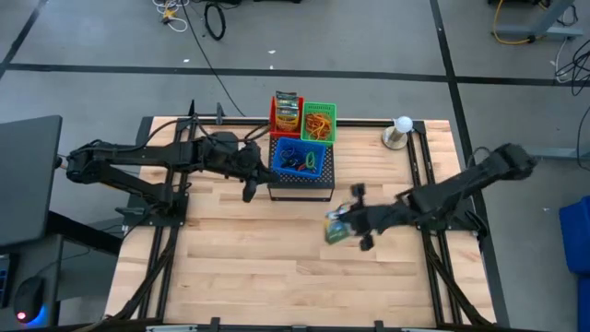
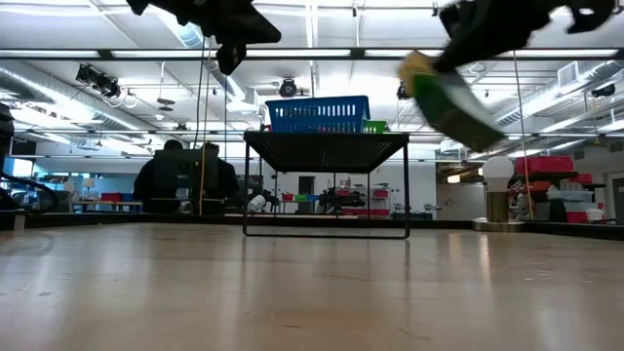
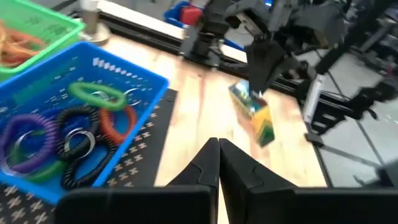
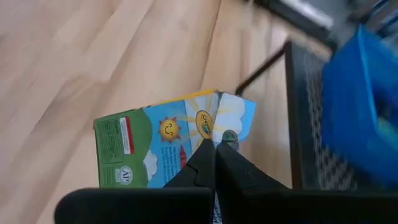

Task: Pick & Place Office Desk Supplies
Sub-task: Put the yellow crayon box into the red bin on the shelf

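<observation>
Transport step: right gripper (image 1: 343, 224) pinches crayon box (image 1: 336, 229) above table (image 1: 258, 267); left gripper (image 1: 248, 192) closed, empty. Next: release onto table.

Grey floor (image 1: 369, 37) with cables; ceiling strip lights (image 2: 322, 54) (lit) overhead

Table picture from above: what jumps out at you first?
The colourful crayon box stands out, pinched by the right gripper and held up off the wooden table. Next come the bright blue basket of curly loops, red basket and green basket, clustered on the black stand beside the shut left gripper.
</observation>
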Tool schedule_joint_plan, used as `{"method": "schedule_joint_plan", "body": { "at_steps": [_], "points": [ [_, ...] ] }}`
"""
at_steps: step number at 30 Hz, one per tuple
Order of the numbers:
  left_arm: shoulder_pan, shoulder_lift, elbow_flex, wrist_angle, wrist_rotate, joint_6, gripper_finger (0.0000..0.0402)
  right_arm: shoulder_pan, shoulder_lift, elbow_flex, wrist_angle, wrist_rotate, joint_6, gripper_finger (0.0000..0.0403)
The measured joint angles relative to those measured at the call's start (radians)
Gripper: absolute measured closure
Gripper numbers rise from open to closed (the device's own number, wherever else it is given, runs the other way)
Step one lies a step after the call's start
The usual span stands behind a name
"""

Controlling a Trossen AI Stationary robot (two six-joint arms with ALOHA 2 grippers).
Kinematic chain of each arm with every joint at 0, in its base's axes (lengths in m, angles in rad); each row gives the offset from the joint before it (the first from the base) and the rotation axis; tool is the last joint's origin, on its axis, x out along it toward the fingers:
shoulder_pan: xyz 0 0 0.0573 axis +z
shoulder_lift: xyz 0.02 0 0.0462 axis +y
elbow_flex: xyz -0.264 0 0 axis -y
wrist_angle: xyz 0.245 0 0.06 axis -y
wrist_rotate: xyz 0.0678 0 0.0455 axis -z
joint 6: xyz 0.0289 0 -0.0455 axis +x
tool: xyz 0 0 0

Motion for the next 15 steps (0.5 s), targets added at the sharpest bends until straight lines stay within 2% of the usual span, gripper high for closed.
{"method": "schedule_joint_plan", "body": {
  "at_steps": [5,15],
  "points": [
    [-0.022,0.000,0.000,0.002,0.010,0.058,0.0394,0.035,0.230,0.108,0.161,0.119,-0.180,0.0398],
    [-0.026,0.000,0.000,-0.003,0.007,0.069,0.0394,0.033,0.558,0.124,0.680,0.169,-0.675,0.0396]
  ]
}}
